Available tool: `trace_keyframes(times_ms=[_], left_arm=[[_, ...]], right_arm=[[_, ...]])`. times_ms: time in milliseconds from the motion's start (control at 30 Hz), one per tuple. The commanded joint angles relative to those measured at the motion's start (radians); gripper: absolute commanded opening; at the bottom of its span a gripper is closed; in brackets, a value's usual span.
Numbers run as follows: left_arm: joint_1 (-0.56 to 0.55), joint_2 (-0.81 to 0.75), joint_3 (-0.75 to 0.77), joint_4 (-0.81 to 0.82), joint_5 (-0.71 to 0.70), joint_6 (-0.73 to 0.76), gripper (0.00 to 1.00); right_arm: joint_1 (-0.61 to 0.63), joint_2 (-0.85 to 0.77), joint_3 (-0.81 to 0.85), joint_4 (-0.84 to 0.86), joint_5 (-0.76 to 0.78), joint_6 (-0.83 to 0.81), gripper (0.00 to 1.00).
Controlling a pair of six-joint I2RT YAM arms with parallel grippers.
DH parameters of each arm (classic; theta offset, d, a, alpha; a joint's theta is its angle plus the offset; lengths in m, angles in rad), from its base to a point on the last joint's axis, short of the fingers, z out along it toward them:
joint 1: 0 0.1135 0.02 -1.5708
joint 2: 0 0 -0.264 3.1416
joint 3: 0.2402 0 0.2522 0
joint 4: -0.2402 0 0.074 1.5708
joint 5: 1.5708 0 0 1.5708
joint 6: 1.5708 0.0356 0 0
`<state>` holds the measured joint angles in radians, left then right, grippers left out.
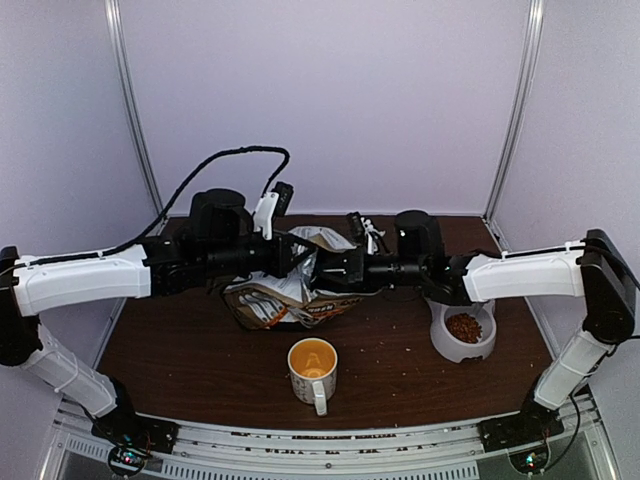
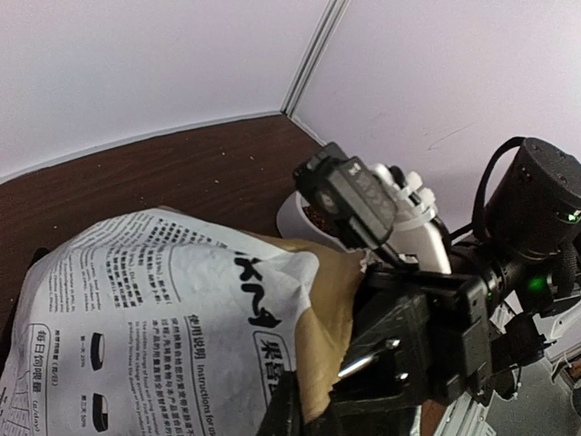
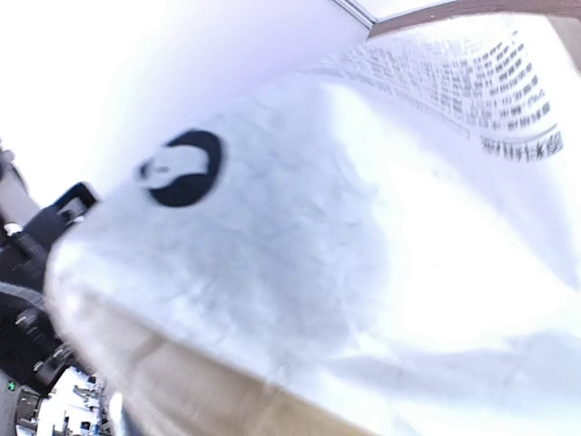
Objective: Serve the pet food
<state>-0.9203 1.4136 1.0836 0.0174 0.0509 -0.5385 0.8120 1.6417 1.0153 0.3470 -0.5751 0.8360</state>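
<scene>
Two grippers meet on the bag (image 1: 270, 305) just behind the mug (image 1: 312, 372). The left gripper (image 1: 290, 262) is pinched shut on its crumpled top, and the right gripper (image 1: 320, 268) is clamped on its tan edge. The bag lies crosswise. Small reddish-brown kibble (image 1: 463, 326) sits in the bowl (image 1: 440, 348) right of the mug, on the right gripper's side.

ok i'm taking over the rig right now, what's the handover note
Left hand: shut on the white, tan and orange printed pet food bag.
Right hand: shut on the same bag's other side.
Bag is mid-way across the dark brown table, behind the orange-lined white ceramic mug.
Done: small reddish-brown kibble pellets lie in the pale grey bowl on the right.
Left: probably set the bag down and let go.
</scene>
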Motion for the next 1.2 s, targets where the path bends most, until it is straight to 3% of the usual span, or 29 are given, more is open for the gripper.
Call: trace_keyframes(times_ms=[0, 233, 400, 667, 1167], left_arm=[[0.027, -0.071, -0.028, -0.004, -0.051, 0.039, 0.0], [0.033, -0.135, -0.062, -0.028, -0.116, 0.079, 0.0], [0.04, -0.158, -0.054, -0.031, -0.096, 0.113, 0.0], [0.015, -0.025, 0.085, -0.005, 0.052, 0.157, 0.0], [-0.061, 0.1, 0.246, -0.164, -0.037, 0.252, 0.0]], right_arm=[[-0.051, -0.132, -0.086, 0.103, -0.039, 0.12, 0.0], [-0.109, -0.281, -0.187, 0.041, 0.03, 0.172, 0.0], [-0.105, -0.355, -0.107, -0.266, 0.168, -0.002, 0.0], [-0.015, -0.226, 0.1, -0.484, 0.326, -0.131, 0.0], [0.086, -0.068, 0.483, -0.834, 0.518, -0.193, 0.0]])
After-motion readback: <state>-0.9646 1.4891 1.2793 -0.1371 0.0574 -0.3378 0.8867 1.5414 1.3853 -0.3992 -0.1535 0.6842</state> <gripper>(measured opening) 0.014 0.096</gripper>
